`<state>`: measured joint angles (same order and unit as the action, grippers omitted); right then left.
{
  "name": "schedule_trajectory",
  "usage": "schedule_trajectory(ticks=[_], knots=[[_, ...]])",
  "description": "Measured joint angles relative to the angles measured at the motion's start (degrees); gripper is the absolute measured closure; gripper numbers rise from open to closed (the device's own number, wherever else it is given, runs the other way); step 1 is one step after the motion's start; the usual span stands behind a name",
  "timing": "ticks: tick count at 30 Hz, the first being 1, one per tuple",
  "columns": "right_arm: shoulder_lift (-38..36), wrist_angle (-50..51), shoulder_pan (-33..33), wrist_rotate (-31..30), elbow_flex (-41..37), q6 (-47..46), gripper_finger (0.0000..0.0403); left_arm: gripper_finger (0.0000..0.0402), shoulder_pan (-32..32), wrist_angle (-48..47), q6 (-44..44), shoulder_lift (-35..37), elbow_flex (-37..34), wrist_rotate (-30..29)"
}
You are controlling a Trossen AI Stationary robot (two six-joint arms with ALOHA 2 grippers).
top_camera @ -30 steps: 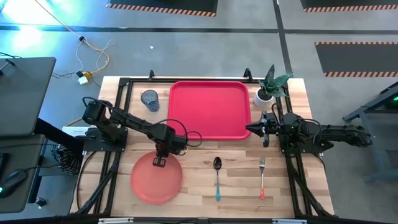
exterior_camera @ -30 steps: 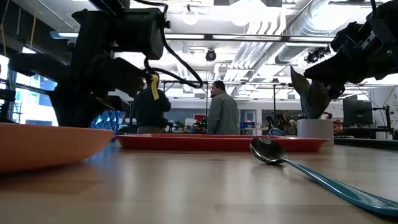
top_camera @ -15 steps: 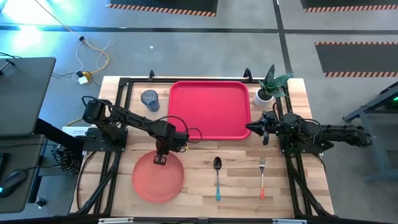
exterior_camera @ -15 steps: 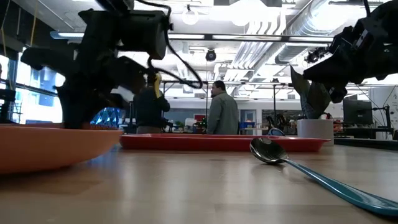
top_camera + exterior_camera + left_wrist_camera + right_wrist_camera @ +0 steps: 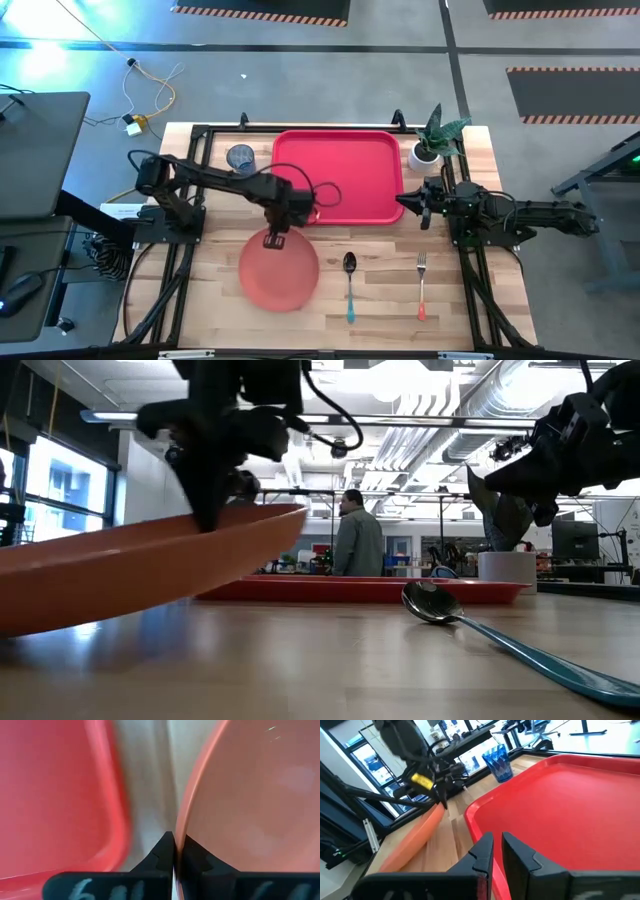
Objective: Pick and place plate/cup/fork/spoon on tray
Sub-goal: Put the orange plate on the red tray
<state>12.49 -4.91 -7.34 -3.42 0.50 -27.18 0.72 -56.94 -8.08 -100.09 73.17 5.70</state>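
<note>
The salmon-pink plate [image 5: 280, 275] is at the table's near left, tilted, with my left gripper [image 5: 275, 240] shut on its far rim. Just beyond it the red tray [image 5: 338, 175] lies flat at the far middle. The blue cup [image 5: 240, 158] stands left of the tray. The teal-handled spoon [image 5: 350, 285] and the orange-handled fork [image 5: 421, 285] lie flat near the front edge. My right gripper [image 5: 405, 207] waits level at the tray's right edge, its fingers [image 5: 485, 850] close together with nothing between them. My left gripper pinches the plate's rim [image 5: 181, 827] on its far side, one finger over the inner face and one outside. The fingers come from above, pointing down. The plate [image 5: 150, 560] hangs tilted, held rim raised and opposite side low by the table; whether that side touches, I cannot tell.
A white pot with a green plant [image 5: 430, 145] stands at the tray's far right corner. Black frame rails run along the table's left and right sides. A person stands in the room beyond the table.
My left gripper has risen and gone toward the table's right and far edges, nearer the tray. The plate has come with it: it has slid right, and its far rim has tipped up from lying flat.
</note>
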Motion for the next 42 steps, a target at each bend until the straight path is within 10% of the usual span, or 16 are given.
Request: schedule_trajectory(ticks=[18, 42], knots=[[0.01, 0.00, 0.01, -0.05, -0.01, -4.36, 0.0373, 0.0401, 16.58, 4.95, 12.35, 0.00, 17.86, -5.14], [0.02, -0.02, -0.01, -0.07, 0.01, -16.47, 0.0373, 0.0401, 31.57, 11.78, 34.81, -9.93, 18.38, 3.22]])
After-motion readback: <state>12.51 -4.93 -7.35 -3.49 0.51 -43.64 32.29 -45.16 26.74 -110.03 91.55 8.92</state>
